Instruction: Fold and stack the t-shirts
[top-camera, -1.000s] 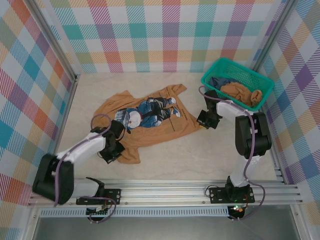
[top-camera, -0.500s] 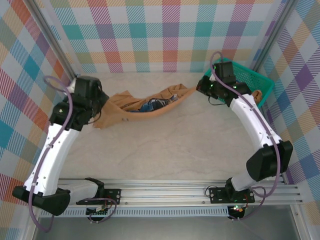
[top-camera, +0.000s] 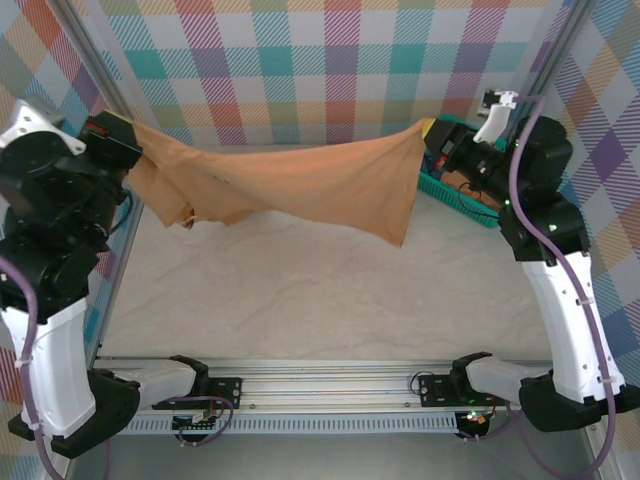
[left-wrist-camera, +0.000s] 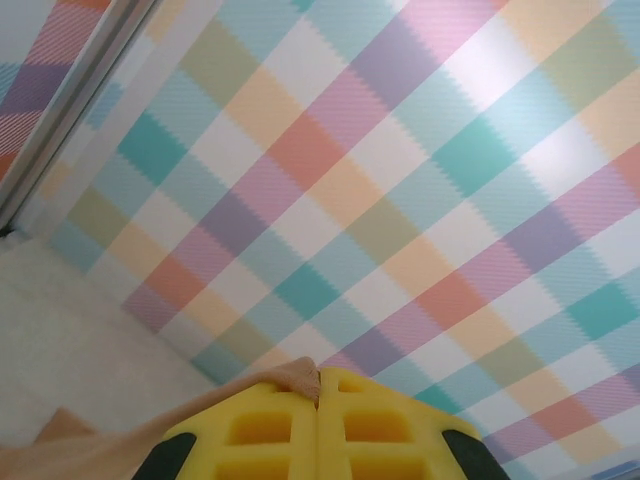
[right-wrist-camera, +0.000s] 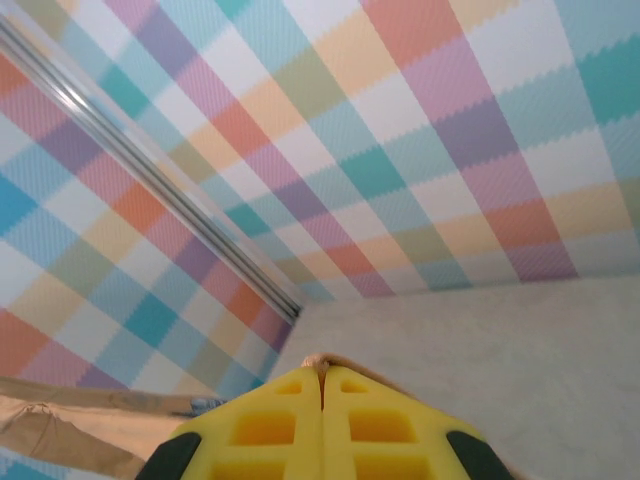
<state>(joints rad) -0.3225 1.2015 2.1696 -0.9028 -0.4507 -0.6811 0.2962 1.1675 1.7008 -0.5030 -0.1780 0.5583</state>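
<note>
Desk: one pale, marbled desk (top-camera: 300, 300), walled in by pastel plaid panels (top-camera: 330, 70).
T-shirt: one soft tan-brown cotton t-shirt (top-camera: 320, 180), lifted clear of the desk and stretched out between the two arms. It sags in the middle, with one corner hanging down towards the right.
T-shirt in wrist views: a strip of it trails at the lower left of both the left wrist view (left-wrist-camera: 70, 440) and the right wrist view (right-wrist-camera: 60, 430).
Container: one teal plastic mesh basket (top-camera: 440, 186) at the far right of the desk, largely hidden behind the right arm.
Contents: a patch of tan cloth (top-camera: 462, 181) shows inside. How many garments lie there cannot be told.
Left pincer (top-camera: 135, 150): clenched on the t-shirt's left end. Its yellow fingers are pressed together on a sliver of fabric (left-wrist-camera: 318, 375).
Right pincer (top-camera: 430, 140): clenched on the t-shirt's right end, with a fabric edge pinched between its yellow fingers (right-wrist-camera: 322, 370).
Count: two pincers, one held t-shirt, one basket.
</note>
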